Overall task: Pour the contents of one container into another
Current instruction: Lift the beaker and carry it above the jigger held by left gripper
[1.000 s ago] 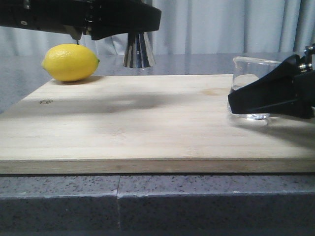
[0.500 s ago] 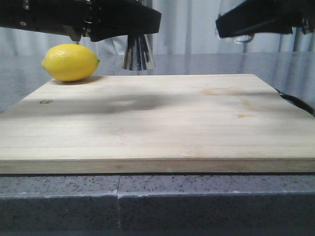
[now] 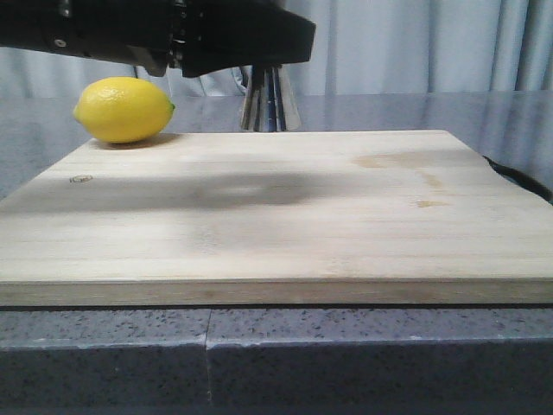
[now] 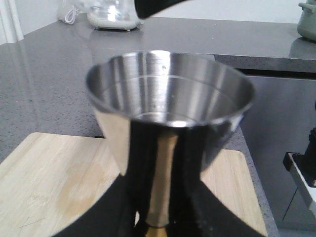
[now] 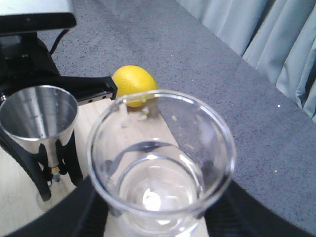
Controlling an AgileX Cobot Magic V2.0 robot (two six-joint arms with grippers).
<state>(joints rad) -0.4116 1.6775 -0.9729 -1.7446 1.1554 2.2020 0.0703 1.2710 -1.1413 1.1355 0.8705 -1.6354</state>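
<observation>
Beaker (image 5: 163, 163) glass fills the lower middle of the right wrist view, clear, upright and seen from above, with a little liquid or glare at its bottom that I cannot tell apart. The right gripper (image 5: 158, 217) has closed its dark fingers (image 5: 98, 207) around the beaker's lower wall and holds it up in the air. In the front view neither the beaker nor that gripper shows at all.

At the left of the right wrist view stands the jigger (image 5: 39, 123), its shiny upper cone open to the top and a gold band at its narrow waist. The left gripper (image 5: 49, 173) clasps it from both sides at the waist, black fingers pressed against the metal. The left wrist view shows the same cone (image 4: 170, 113) close up, filling the centre of the frame, with the black fingers (image 4: 118, 212) hugging its stem at the bottom edge. In the front view only the jigger's lower cone (image 3: 270, 99) peeks out below the black left arm (image 3: 173, 35) at upper centre.

Below lies a pale wooden board (image 3: 276, 207) on a grey speckled counter (image 3: 276, 354). A lemon (image 3: 123, 110) rests at the board's far left corner, in the upper left of the front view, well apart from the jigger.
</observation>
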